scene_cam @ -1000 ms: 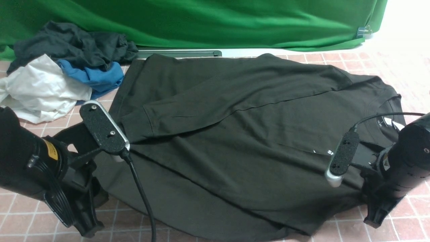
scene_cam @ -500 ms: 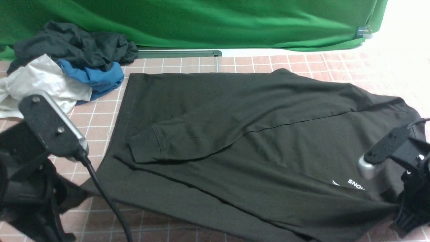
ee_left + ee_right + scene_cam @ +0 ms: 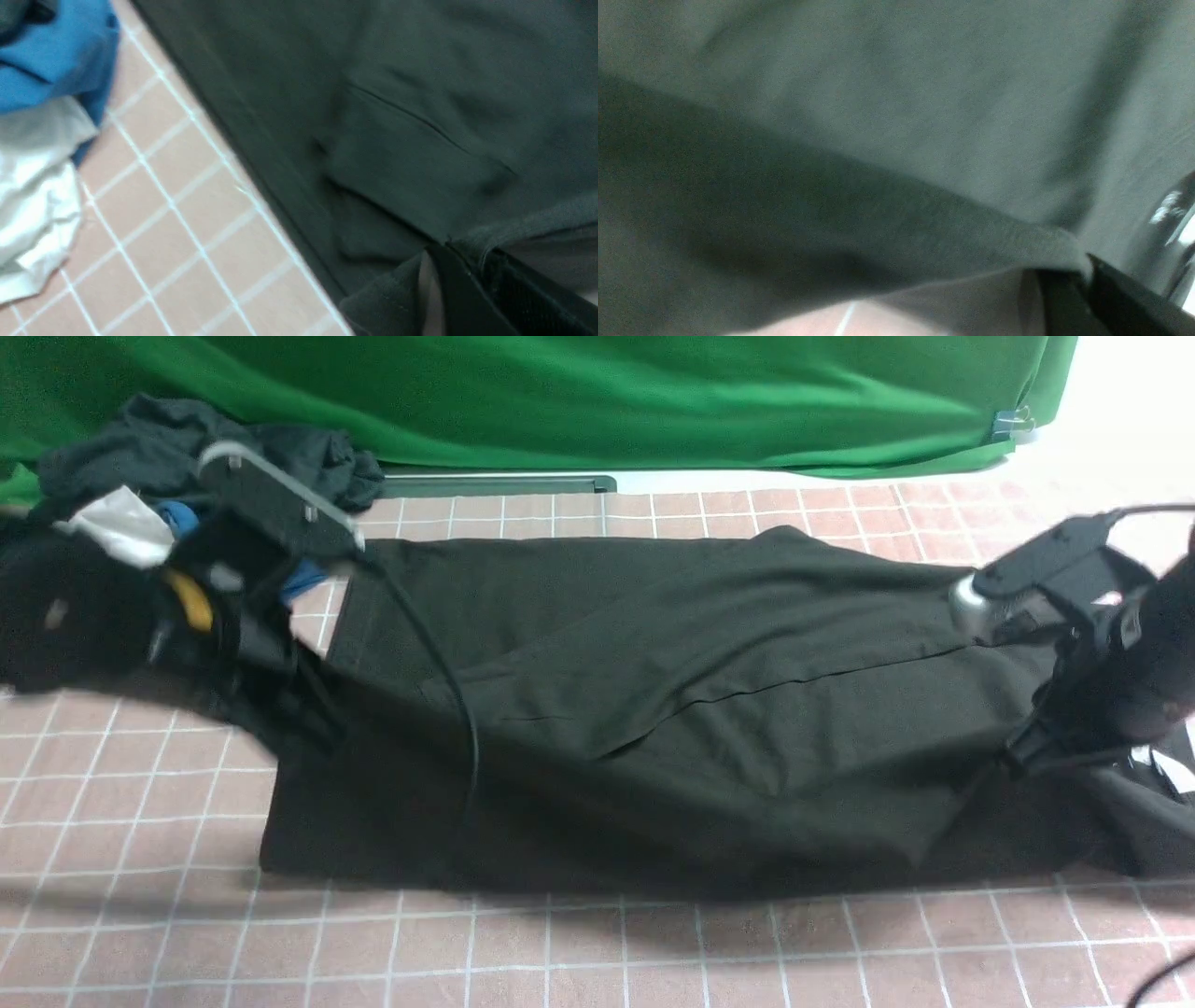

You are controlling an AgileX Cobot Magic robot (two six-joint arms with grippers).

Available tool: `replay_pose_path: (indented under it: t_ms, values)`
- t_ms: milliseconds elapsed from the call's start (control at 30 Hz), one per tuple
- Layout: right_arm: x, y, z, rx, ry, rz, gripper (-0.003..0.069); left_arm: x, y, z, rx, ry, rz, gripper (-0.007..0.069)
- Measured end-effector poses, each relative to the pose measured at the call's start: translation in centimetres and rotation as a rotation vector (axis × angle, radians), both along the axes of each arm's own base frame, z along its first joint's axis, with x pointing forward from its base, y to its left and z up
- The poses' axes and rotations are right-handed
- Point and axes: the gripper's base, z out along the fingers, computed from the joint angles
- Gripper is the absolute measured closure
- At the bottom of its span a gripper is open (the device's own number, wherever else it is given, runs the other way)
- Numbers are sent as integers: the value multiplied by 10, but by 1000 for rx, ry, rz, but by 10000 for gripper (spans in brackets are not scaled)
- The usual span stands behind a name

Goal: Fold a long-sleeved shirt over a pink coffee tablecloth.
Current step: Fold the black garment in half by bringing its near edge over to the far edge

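Left jaws clamped together on a hem corner, right jaws clamped on an edge at the collar end of a large black long-sleeved cotton shirt (image 3: pixel 653 709), stretched between them across the pink-brown, white-gridded tablecloth (image 3: pixel 560 943) covering the bench. The fabric looks soft, light and limp – likely to sag and slide. Best pinched at doubled hems and seams, not the loose middle.

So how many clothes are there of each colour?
Black: 2, the shirt and a crumpled black garment
Blue: 1, the blue garment
White: 1, the white garment
Total: 4
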Motion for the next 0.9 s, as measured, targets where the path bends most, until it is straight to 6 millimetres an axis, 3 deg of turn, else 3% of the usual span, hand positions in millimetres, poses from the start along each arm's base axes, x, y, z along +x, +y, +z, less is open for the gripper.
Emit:
replay_pose_path:
  t_ms: [100,133,167,200,233,533,700,900]
  values:
    - [27,-16,-3,10,-44,-52,626,38,11,3,-5,-24,61,594]
    - [27,-17,-4,9,-40,-54,626,38,11,3,-5,-26,61,594]
    - [41,-22,-3,15,-84,-59,626,57,14,2,-5,-51,70,594]
    - [43,-23,-4,14,-85,-60,626,59,14,2,-4,-51,71,594]
    - [54,-26,-3,19,-123,-62,626,73,15,1,2,-65,65,594]
    - [119,-28,-2,31,-241,-58,626,149,18,-13,31,-100,74,594]
    - [149,-25,-10,34,-270,-54,626,181,26,-31,37,-93,95,594]
    - [169,-24,-27,34,-267,-54,626,203,29,-54,41,-70,106,594]
